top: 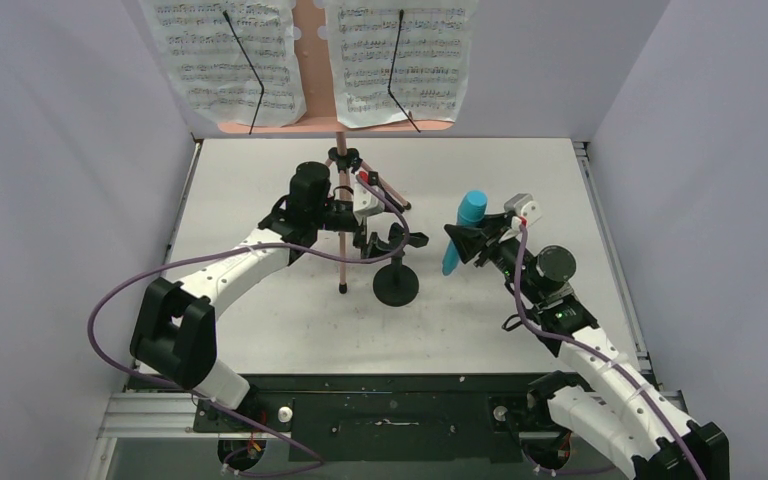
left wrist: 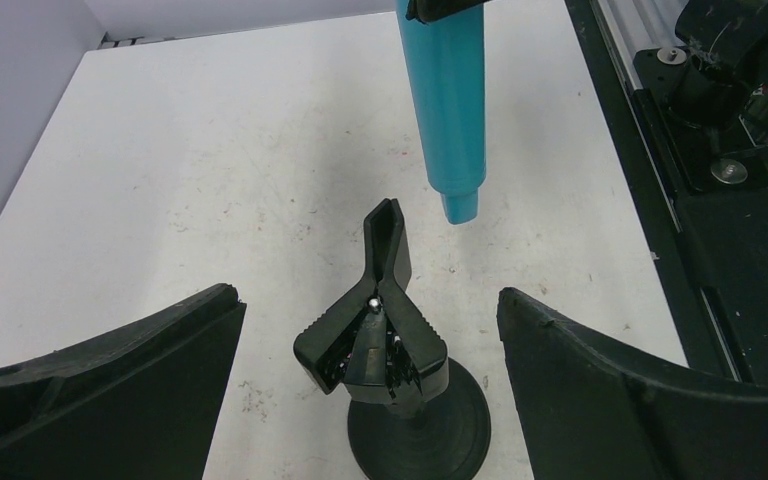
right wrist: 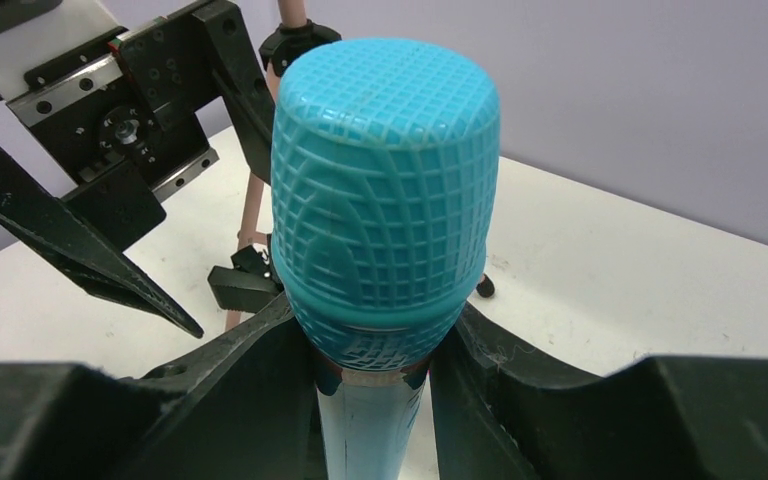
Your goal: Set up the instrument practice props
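- The scuffed white worktop (top: 260, 330) is enclosed by lilac walls (top: 60, 150).
- The teal microphone (top: 467, 225) is clamped head-up in the right gripper (top: 460, 247), right of centre.
- The mic stand (left wrist: 400, 400), at centre, is flanked without contact by the wide-open left gripper (left wrist: 368, 292).

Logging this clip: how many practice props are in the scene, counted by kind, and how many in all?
Pink perforated tripod music stand: 1
White sheet-music pages: 2
Teal toy microphone: 1
Short black round-based mic stand: 1
Total: 5
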Motion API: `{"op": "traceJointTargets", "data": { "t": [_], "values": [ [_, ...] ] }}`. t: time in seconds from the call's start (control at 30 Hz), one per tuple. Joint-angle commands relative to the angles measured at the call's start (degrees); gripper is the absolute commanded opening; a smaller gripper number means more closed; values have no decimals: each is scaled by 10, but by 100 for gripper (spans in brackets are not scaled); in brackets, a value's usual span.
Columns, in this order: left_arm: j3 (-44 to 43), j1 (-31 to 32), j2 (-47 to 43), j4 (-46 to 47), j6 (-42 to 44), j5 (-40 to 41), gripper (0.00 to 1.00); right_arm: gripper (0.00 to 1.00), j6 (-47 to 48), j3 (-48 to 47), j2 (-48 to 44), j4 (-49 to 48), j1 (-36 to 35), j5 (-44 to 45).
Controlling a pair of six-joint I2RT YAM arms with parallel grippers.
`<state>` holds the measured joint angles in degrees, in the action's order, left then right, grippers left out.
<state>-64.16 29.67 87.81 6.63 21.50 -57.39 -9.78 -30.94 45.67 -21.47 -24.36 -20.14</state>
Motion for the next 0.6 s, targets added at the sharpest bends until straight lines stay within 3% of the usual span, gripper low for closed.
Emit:
{"op": "traceJointTargets", "data": {
  "t": [0.0, 0.13, 0.2, 0.57],
  "values": [
    [-31, -4, 15, 0, 8, -27, 100, 5, -18, 1, 23, -117, 2, -37],
    [-28, -5, 19, -4, 3, -25, 100, 5, -27, -11, 58, -164, 1, -72],
    [-28, -7, 18, -7, -2, -22, 95, 5, -28, -20, 78, -181, 1, -83],
    [12, -7, -11, 24, -52, -4, 88, 5, -37, -61, 161, -252, 0, -95]
  ]
}}
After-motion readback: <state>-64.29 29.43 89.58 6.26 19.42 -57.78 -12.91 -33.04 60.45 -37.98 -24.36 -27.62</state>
